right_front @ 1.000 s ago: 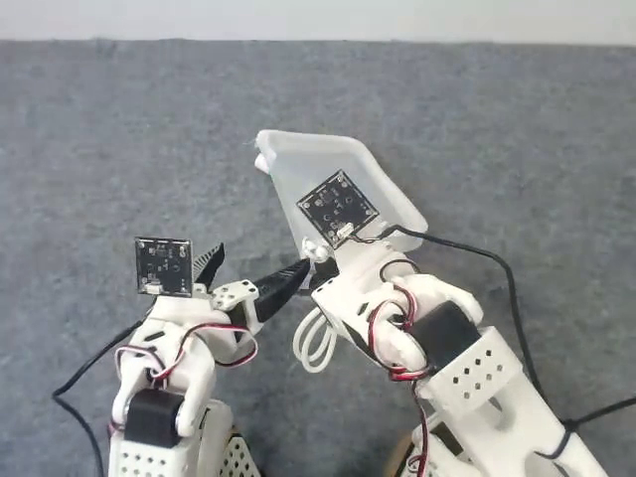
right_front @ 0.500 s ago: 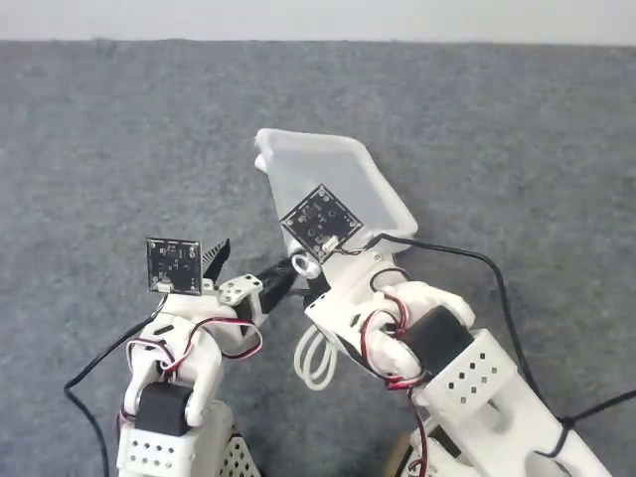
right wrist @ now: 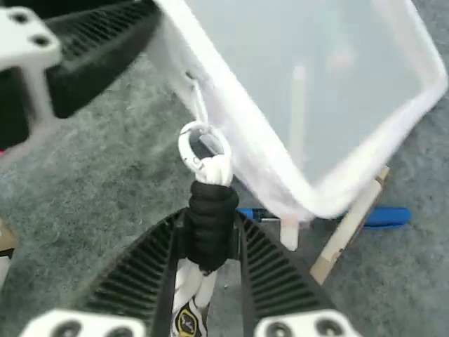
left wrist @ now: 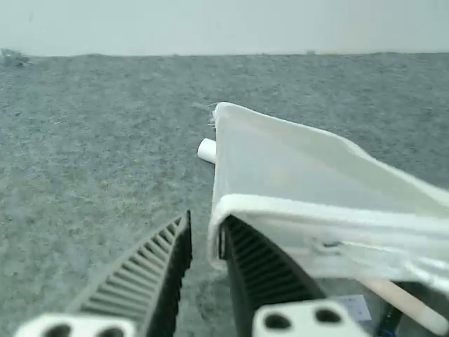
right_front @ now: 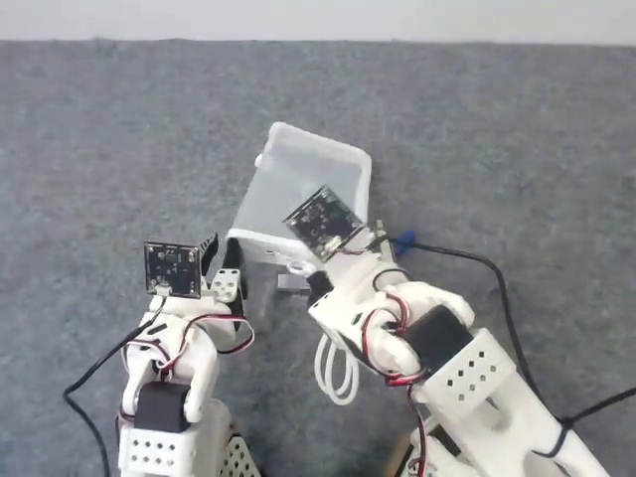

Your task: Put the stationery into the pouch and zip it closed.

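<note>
The right gripper [right wrist: 208, 220] is clamped on the black pull cord [right wrist: 208, 209], apparently ready to drag the zip. The pouch [right wrist: 309, 91] hangs just past its fingertips. The left gripper [left wrist: 205, 223], slightly parted and empty, sits against the pouch's corner, likely steadying it. The pen [right wrist: 382, 215] and pencil [right wrist: 347, 235] lie underneath.

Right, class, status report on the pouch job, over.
Left end effector closing at pouch corner. Right end effector shut on zip-pull cord. Blue pen and pencil outside, partly beneath pouch.
</note>
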`<action>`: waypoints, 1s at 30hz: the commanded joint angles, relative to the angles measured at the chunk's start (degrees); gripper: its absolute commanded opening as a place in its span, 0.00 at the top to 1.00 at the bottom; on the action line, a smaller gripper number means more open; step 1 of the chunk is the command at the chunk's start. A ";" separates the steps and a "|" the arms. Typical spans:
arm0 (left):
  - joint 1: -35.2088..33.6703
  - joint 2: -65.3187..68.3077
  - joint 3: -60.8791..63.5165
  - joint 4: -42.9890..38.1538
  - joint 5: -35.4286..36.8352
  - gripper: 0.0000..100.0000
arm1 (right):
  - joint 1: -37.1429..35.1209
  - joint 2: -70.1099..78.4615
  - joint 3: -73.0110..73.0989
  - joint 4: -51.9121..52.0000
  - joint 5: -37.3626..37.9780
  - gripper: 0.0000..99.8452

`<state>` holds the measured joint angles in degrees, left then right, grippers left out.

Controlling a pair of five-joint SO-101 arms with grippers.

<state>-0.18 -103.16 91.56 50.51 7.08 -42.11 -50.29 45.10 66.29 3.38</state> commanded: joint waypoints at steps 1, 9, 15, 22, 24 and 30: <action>-1.76 -1.14 -1.01 -1.85 -0.62 0.98 | 3.91 -2.51 -0.70 -0.84 0.18 0.99; -5.27 -1.23 -2.07 -1.49 -0.53 0.99 | 7.69 -2.59 -0.97 -0.84 0.09 0.99; -5.71 -1.23 -2.15 -1.32 -0.53 0.99 | 11.03 -2.59 -0.97 -2.07 -2.20 0.99; -8.00 -1.23 -2.24 -1.32 -0.44 0.99 | 12.79 -2.59 -0.97 -2.77 -2.64 0.99; -8.00 -1.23 -2.24 -1.32 -0.44 0.99 | 13.14 -2.59 -0.97 -2.77 -3.43 0.99; -8.00 -1.23 -2.24 -1.32 -0.44 0.99 | 13.41 -2.59 -0.97 -2.68 -3.52 0.99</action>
<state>-7.30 -103.16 91.65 50.51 6.90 -30.24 -50.37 45.10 64.62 0.57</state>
